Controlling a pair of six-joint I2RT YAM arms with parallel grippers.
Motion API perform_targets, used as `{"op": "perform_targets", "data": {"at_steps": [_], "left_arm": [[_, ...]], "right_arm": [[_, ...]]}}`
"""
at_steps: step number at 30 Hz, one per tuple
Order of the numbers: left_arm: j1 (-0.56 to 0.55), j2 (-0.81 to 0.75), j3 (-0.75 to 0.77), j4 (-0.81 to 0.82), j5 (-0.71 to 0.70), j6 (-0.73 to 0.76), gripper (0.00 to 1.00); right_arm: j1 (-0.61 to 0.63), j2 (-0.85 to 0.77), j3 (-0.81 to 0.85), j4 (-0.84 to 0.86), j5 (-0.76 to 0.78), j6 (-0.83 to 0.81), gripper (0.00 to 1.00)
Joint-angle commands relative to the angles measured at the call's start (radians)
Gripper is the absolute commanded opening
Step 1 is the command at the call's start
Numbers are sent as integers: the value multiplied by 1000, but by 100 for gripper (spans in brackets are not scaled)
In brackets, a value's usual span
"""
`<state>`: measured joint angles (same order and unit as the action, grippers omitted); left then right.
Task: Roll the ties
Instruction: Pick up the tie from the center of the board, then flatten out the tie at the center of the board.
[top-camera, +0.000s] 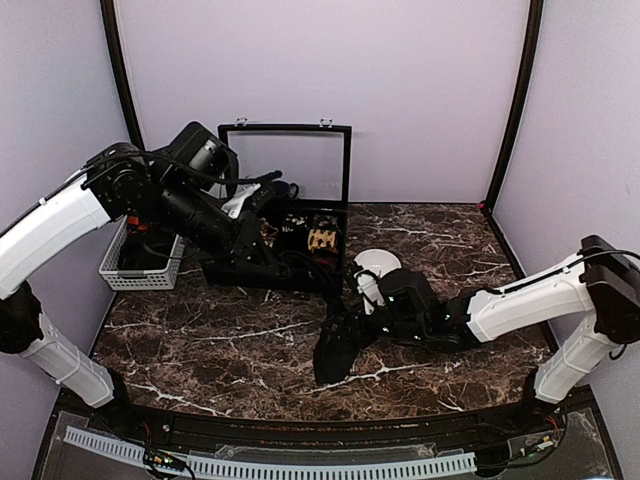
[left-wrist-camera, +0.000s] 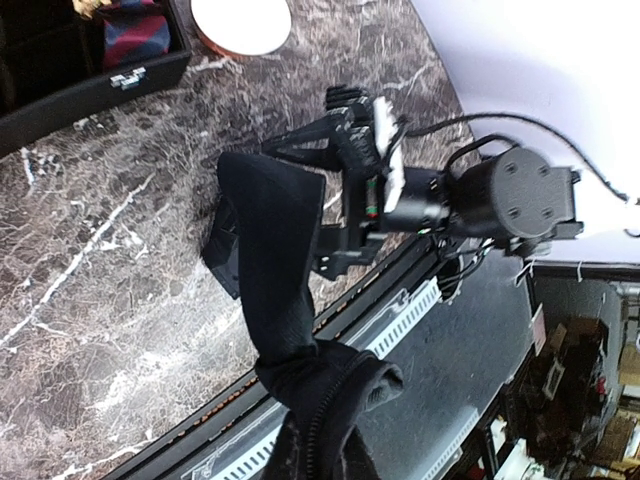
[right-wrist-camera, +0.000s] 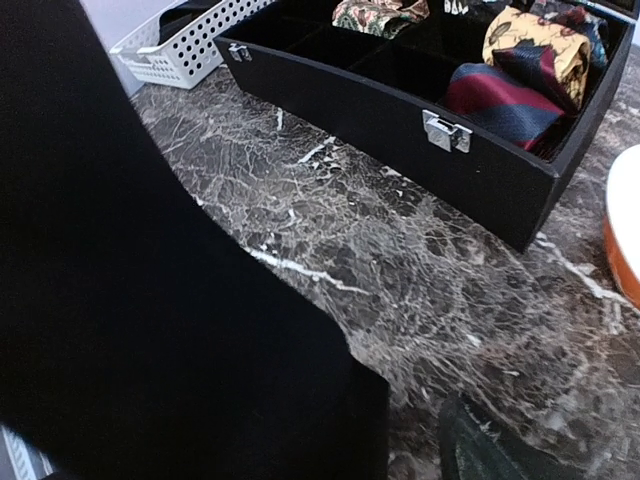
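Black tie (top-camera: 333, 352): soft plain cloth on the marble desk (top-camera: 200, 340), before the hinged case (top-camera: 262, 268); long axis toward the near edge.
My right gripper (top-camera: 350, 320): apart, at the tie.
My left gripper (top-camera: 272, 190): over the case, cannot tell.

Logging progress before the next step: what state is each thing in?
black tie: unrolled, wide end on table, other end raised.
case: lid open.
red-striped tie: rolled, in case.
yellow patterned tie: rolled, in case.
right gripper: open at black tie's wide end.
left gripper: fingers hidden, cannot tell.
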<state>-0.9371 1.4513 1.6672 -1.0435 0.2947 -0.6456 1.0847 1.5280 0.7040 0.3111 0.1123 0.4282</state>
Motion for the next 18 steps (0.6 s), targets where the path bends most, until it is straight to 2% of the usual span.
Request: {"op": "perform_targets", "data": {"at_steps": [1,2,5,7,8,9,13,18], "left_arm": [[22,-86,14,26,-32,-34,0],[27,-96,6,34,-37,-39,0],[40,-127,-22,79,-34,-61,0],[51,-149,-43,110,-37,-81,0],[57,-158,-49,115,-48,-87,0],[66,-165,-50,111,-61,-91,0],[103,-179,-52,63,-117,-94,0],[117,-184,-97,-18,-166,-104,0]], "right_arm": [[10,104,40,160,-9,-18,81],[10,128,47,173,-23,-15,78],[10,202,78,216,-52,-15,54],[9,235,104,242,-83,-18,24],[9,245,117,242,-106,-22,6],[9,248,131,227,-137,-28,0],[-9,176,170,64,-307,-61,0],[-62,74,203,-257,-307,-61,0]]}}
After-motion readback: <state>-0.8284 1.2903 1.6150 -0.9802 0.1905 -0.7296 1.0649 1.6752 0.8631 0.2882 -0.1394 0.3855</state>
